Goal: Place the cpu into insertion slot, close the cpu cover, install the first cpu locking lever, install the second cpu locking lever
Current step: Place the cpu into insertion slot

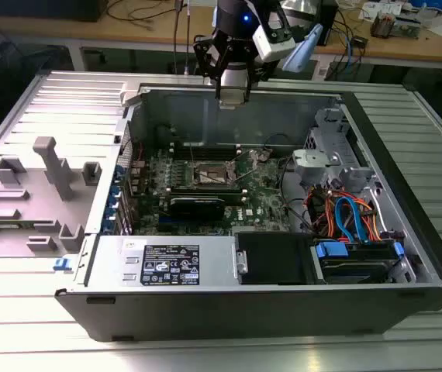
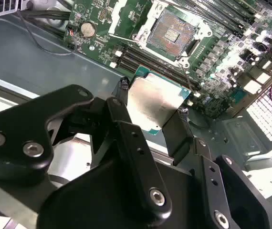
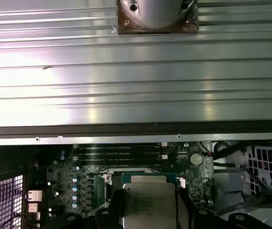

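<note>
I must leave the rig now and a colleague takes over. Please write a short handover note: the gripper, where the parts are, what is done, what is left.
The gripper is shut on the cpu, gripping two opposite edges, silver top facing the wrist cameras.
In the exterior view it hangs above the far wall of the open computer case.
The insertion slot on the motherboard has a bare dark centre, no chip in it.
Done: the cpu is in the gripper.
Left: seating the cpu, the cpu cover, both locking levers. How the cover stands I cannot tell.
</note>
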Action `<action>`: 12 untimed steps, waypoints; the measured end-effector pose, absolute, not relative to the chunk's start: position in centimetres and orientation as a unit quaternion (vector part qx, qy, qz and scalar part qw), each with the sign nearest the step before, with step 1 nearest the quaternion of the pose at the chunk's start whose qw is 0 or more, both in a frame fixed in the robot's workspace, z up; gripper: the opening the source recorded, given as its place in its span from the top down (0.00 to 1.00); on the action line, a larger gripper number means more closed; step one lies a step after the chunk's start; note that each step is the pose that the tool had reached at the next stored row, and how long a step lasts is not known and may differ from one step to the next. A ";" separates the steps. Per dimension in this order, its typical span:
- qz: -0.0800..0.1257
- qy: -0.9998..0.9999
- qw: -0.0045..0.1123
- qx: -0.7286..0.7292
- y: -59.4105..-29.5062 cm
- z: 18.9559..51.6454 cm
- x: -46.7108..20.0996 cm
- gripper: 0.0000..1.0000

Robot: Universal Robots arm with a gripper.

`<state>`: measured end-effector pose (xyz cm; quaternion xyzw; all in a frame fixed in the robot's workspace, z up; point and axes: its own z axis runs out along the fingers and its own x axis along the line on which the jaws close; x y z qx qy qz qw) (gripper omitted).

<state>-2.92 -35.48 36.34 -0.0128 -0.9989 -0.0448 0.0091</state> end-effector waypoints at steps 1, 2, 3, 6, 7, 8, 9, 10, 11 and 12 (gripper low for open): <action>-0.045 -0.999 0.009 -0.013 -35.5 36.3 -2.9 0.46; -0.045 -0.999 0.009 -0.013 -35.5 36.3 -2.9 0.46; -0.045 -0.999 0.009 -0.013 -35.5 36.3 -2.9 0.46; -0.045 -0.999 0.009 -0.013 -35.5 36.3 -2.9 0.46; -0.045 -0.999 0.009 -0.013 -35.6 36.3 -2.9 0.46; -0.045 -0.999 0.009 -0.013 -35.7 36.3 -2.9 0.46; -0.045 -0.999 0.009 -0.013 -35.7 36.3 -2.9 0.46; -0.045 -0.999 0.009 -0.013 -35.8 36.3 -2.9 0.46; -0.045 -0.999 0.009 -0.013 -36.0 36.3 -2.9 0.46; -0.045 -0.999 0.009 -0.013 -36.0 36.3 -2.9 0.46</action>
